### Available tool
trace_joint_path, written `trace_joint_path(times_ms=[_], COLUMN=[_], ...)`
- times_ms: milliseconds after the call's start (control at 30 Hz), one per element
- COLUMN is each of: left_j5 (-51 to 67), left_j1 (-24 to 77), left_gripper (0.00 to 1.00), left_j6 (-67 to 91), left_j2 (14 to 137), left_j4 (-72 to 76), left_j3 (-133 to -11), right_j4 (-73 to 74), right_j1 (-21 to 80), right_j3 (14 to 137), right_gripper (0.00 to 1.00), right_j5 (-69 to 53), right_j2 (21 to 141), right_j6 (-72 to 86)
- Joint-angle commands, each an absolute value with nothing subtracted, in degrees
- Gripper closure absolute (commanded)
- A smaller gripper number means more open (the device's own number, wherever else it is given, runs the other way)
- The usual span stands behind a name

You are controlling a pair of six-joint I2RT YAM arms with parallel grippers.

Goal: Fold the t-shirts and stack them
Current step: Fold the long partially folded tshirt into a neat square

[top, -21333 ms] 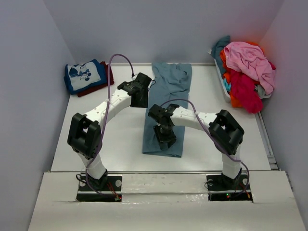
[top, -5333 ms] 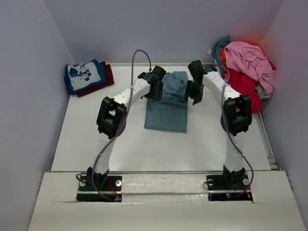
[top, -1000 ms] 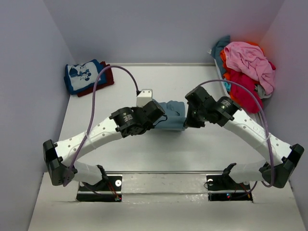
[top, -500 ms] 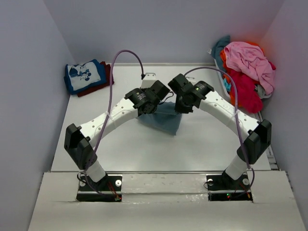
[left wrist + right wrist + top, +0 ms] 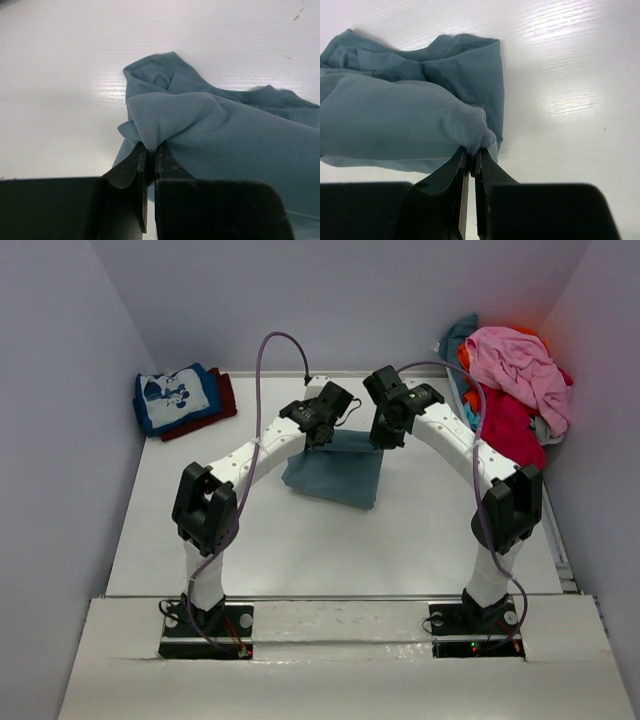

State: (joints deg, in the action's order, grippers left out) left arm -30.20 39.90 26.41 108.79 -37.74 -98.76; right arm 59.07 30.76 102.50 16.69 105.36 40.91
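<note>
Both the left gripper (image 5: 323, 428) and right gripper (image 5: 384, 436) pinch upper corners of the plain slate-blue cloth t-shirt (image 5: 336, 472), which seemingly trails toward frame bottom

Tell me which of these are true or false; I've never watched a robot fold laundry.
1. The left gripper and right gripper are each shut on the slate-blue t-shirt. True.
2. A pink t-shirt tops the heap at the far right. True.
3. The cartoon-print t-shirt lies in that heap. False: it lies folded at the far left, on a dark red t-shirt.
4. The slate-blue t-shirt touches the folded stack. False: they lie well apart.
</note>
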Motion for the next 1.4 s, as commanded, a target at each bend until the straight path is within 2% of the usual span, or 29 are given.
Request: trace_joint_path(times_ms=[0, 333, 1000, 1100, 1167, 1233, 1267, 1300, 1367], left_j5=[-32.7, -29.7, -27.0, -27.0, -27.2, -27.2, -27.5, -27.9, -28.3], left_j1=[37.7, 35.2, 32.6, 32.6, 32.6, 32.6, 32.6, 32.6, 32.6], left_gripper=[0.94, 0.94, 0.94, 0.94, 0.86, 0.68, 0.53, 0.22, 0.05], left_j6=[22.5, 21.1, 20.3, 20.5, 20.4, 20.2, 20.2, 20.6, 20.7], left_j2=[113.2, 125.5, 135.3, 135.9, 136.1, 136.5, 136.5, 136.3, 136.1], left_j4=[-38.5, -40.3, -38.2, -38.4, -38.0, -37.9, -37.8, -37.8, -37.8], left_j3=[-106.4, -118.9, -124.9, -125.2, -125.1, -125.2, -125.2, -125.2, -125.3], right_j4=[59.2, 57.7, 56.4, 56.1, 56.0, 55.8, 55.3, 55.2, 55.4], right_j1=[28.7, 26.5, 23.1, 23.1, 23.1, 23.1, 23.1, 23.1, 23.1], right_j3=[105.6, 108.2, 114.0, 114.8, 115.4, 115.4, 115.4, 115.7, 116.2], right_gripper=[0.92, 0.92, 0.92, 0.88, 0.79, 0.65, 0.59, 0.48, 0.38], right_j5=[18.4, 16.6, 14.9, 14.4, 14.1, 13.9, 13.6, 13.6, 13.9], right_j2=[108.0, 114.7, 124.0, 124.8, 125.5, 125.8, 125.8, 125.9, 126.1], right_j6=[38.4, 38.1, 37.4, 36.8, 36.7, 36.7, 36.2, 36.1, 35.8])
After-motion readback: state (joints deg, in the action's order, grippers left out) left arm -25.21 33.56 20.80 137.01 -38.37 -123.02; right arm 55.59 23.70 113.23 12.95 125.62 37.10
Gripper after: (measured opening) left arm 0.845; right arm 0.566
